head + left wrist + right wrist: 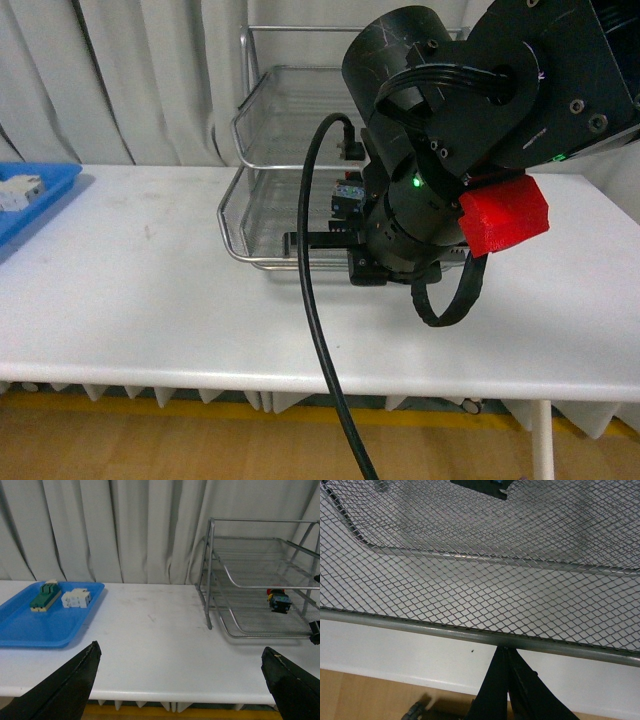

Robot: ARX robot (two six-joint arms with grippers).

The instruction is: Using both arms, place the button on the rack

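Nearest the front camera, the right arm point(470, 120) is seen as a bulky black cylindrical mass with a red block on its side and a thick black cable looping down past the surface point(130, 290); most of the rack point(262, 150) is hidden behind it, and the right gripper itself can be made out near the rack's front in that view. In the right wrist view two black fingers point(512, 690) are seen pressed together, closed on nothing, at the tubular front rail of the rack; only a cut-off dark corner of the button is shown beyond the mesh.

At the left, a flat blue plastic tray point(30, 630) is shown on the white surface, carrying a green-and-cream switch point(45, 596) and a white block point(76, 598); in the front view this tray is cut off by the frame edge. The left gripper point(182, 685) is seen only as two dark finger tips at the lower corners, spread wide apart and empty.

At the right, the button point(278, 600) is seen lying on a lower tier of the silver wire-mesh rack; a small red cap and a dark blocky body with a blue patch are discernible, though finer detail is too small to read; which lower tier cannot be told.
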